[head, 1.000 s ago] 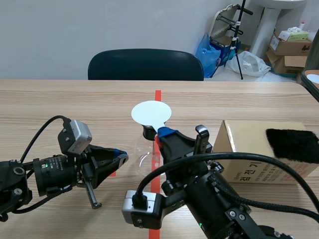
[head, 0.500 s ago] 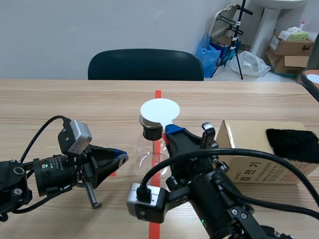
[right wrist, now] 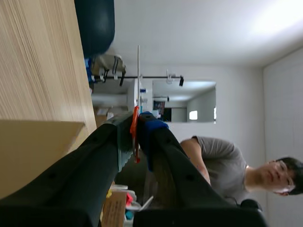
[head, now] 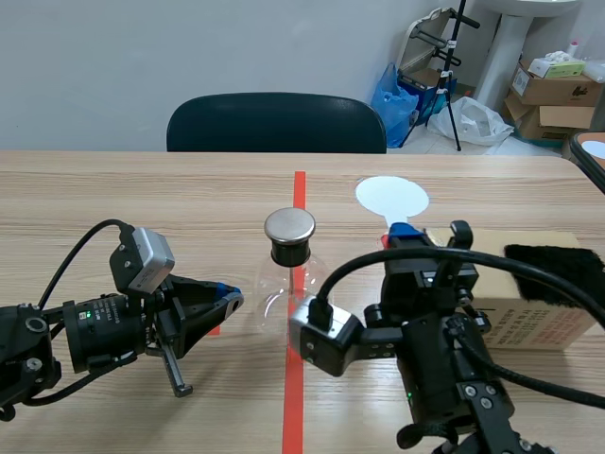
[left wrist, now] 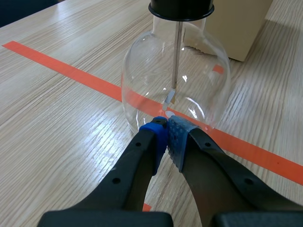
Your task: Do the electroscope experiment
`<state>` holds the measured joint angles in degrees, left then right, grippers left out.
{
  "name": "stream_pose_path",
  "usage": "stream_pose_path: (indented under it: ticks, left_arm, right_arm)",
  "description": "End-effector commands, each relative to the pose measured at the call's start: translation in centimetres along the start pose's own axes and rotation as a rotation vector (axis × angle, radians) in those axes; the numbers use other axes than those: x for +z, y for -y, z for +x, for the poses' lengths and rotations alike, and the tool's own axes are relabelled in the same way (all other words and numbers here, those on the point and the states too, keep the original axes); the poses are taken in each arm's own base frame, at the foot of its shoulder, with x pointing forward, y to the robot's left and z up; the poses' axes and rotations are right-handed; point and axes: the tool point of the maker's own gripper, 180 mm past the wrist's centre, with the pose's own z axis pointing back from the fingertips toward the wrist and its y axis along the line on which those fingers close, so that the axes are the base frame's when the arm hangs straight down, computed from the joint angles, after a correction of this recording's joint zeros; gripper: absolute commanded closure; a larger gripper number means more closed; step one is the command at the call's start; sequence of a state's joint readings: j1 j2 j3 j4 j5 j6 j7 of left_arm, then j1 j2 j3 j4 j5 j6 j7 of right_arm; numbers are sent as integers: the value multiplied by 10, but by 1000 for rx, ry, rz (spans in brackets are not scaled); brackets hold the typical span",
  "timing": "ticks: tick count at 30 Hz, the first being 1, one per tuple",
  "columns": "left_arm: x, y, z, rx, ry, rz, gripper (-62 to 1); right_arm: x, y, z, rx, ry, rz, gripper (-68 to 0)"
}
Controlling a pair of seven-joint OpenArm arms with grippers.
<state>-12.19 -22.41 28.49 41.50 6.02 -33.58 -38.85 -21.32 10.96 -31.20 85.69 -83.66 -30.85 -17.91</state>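
Standing on the table point(head: 142, 199) tape line, glass electroscope flask point(head: 288, 279), fragile and slippery, best held at its black neck; left fingers point(left wrist: 147, 142) closed empty just beside it; right fingers point(right wrist: 152, 135) gripping light white disc point(head: 391, 197).

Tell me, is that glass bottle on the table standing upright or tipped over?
Upright. The glass bottle rests on its round base, its black stopper on top, and the thin rod inside hangs straight down.

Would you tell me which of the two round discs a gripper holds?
The white disc, clamped by the right gripper; the grey metal disc rests atop the flask.
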Motion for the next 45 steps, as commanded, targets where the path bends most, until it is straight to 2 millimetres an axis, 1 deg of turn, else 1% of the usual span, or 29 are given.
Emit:
stream_pose_path:
  ticks: [1,5,11,15,22,28,39,45]
  left_arm:
    - [0,-3,9,-13,28,1,-30]
    - [0,-3,9,-13,28,1,-30]
    - [0,-3,9,-13,28,1,-30]
    - [0,-3,9,-13,28,1,-30]
    - [0,-3,9,-13,28,1,-30]
    - [0,-3,9,-13,28,1,-30]
    - [0,-3,9,-13,28,1,-30]
    - [0,-3,9,-13,28,1,-30]
  right_arm:
    - [-3,7,-7,0,-27,-30,-13]
    - [-2,7,-20,-1,-104,-30,-13]
    - [0,7,-34,-3,-181,-30,-13]
    - [0,7,-37,-3,-199,-30,-13]
    - [0,7,-36,-3,-192,-30,-13]
    - [-2,7,-21,-1,-106,-29,-13]
    - [-1,7,28,3,166,-29,-13]
    - [4,7,49,4,288,-29,-13]
